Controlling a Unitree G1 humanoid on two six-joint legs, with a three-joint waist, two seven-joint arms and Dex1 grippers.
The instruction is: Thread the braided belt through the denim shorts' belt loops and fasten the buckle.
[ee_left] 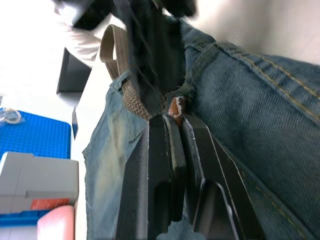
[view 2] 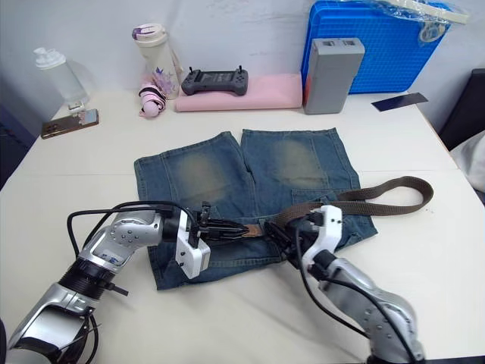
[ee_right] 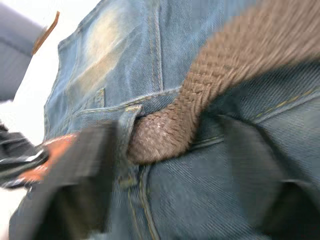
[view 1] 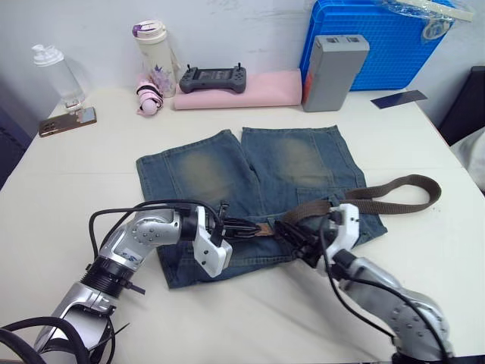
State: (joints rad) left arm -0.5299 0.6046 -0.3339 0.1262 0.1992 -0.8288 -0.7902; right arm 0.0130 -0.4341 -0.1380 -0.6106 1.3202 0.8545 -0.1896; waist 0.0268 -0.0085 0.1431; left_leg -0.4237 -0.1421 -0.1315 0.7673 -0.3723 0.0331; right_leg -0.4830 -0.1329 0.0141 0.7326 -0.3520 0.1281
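**Both pincers at the waistband, belt tip pinched on the left**

The left pincer [view 1: 241, 227] lies low over the near edge of the denim shorts [view 1: 227, 171], its two black fingers pressed together on the tan leather tip [ee_left: 175, 106] of the braided belt [view 1: 394, 193]. The left wrist view shows that tip caught right at the fingertips, with the woven strap running away from it under a fold of denim at the waistband.

Just right of it, the right pincer [view 1: 299, 241] rests on the same waistband. Its fingers are spread, one on each side of the strap, and are not gripping it. In the right wrist view the brown weave dips beneath one of the belt loops [ee_right: 131, 117] and the tan tip shows beyond it, toward the other pincer.

From the right pincer the belt runs right across the shorts, leaves their right edge and curls into an open loop on the counter [view 1: 91, 174], then doubles back.

The shorts lie flat in the middle of the counter, legs pointing far, waistband near.

Along the far edge stand a clear bottle [view 1: 54, 72], a phone [view 1: 67, 121], a white tumbler [view 1: 155, 49], a black handheld controller [view 1: 212, 79] on a pink pad [view 1: 265, 89], a grey box [view 1: 333, 61] and a blue crate [view 1: 379, 38].
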